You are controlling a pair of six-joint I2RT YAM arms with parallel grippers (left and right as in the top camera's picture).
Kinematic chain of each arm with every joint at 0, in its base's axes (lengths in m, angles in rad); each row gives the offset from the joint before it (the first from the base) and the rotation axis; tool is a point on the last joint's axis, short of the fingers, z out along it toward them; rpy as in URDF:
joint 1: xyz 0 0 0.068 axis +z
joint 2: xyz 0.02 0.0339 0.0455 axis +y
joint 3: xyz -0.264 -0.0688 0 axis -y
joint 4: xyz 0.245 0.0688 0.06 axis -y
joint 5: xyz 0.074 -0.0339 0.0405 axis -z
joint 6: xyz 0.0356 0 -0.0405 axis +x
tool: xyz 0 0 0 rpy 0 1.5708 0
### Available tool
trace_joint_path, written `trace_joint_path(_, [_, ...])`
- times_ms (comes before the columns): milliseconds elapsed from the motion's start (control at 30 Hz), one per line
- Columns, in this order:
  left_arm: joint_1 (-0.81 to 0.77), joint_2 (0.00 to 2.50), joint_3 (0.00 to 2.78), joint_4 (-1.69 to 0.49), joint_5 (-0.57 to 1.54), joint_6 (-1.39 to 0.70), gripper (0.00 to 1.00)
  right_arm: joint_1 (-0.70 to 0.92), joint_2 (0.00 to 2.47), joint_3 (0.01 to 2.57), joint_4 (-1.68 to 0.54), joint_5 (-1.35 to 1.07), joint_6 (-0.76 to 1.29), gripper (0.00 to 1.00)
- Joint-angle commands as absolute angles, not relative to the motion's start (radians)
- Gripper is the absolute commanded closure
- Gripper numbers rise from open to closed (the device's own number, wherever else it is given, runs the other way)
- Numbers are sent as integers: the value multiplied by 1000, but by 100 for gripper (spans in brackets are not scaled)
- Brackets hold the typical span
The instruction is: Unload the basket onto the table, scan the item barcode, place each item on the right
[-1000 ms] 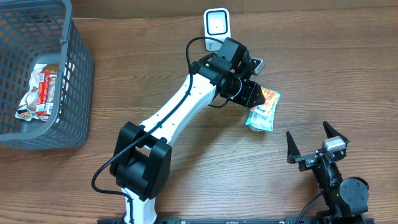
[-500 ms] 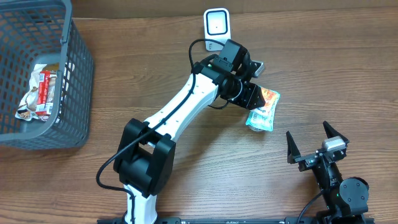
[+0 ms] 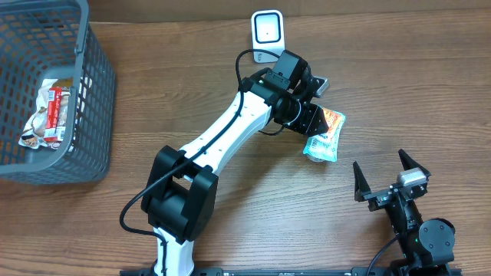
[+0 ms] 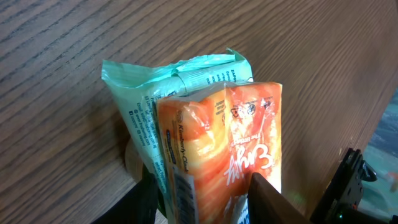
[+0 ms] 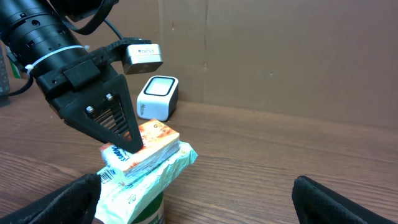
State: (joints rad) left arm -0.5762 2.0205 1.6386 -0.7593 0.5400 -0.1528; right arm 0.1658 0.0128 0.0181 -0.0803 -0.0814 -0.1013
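An orange tissue pack lies tilted on a pale green pack right of the table's middle. In the left wrist view the orange pack shows a barcode strip on its left edge, with the green pack under it. My left gripper comes down from above and is shut on the orange pack, one finger on each long side. The white scanner stands at the back, about a hand's width from the pack. My right gripper stands open near the front right, empty.
A grey basket holding wrapped packets sits at the far left. The two packs rest on a green can. In the right wrist view the scanner stands behind the left gripper. A brown wall closes the back.
The left arm has shifted very slightly; its fingers stay on the orange pack. The pack and the right gripper have not moved.
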Motion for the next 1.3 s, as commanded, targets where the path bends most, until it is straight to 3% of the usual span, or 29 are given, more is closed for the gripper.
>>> trace_joint_path(0, [-586,2040,1638,-764,541,-134,61,165,4,8,-77,-84,-102,0])
trace_joint_path(167, [-586,2040,1638,-766,529,-134,78,165,4,8,-77,-84,-102,0])
trace_joint_path(233, [-586,2040,1638,-770,529,-134,94,165,4,8,-77,-84,-102,0])
trace_joint_path(267, [-586,2040,1638,-771,529,-134,96,165,4,8,-77,-84,-102,0])
trace_joint_path(500, [-565,2024,1642,-738,633,-134,96,165,4,8,-77,-84,-102,0])
trace_joint_path(1000, [-439,1930,1642,-797,617,-125,96,165,4,8,-77,-84,-102,0])
trace_joint_path(1133, [-402,1905,1642,-857,514,-117,96,165,4,8,-77,-84,-102,0])
trace_joint_path(1267, [-395,1888,1642,-953,262,-112,96,165,4,8,-77,-84,-102,0])
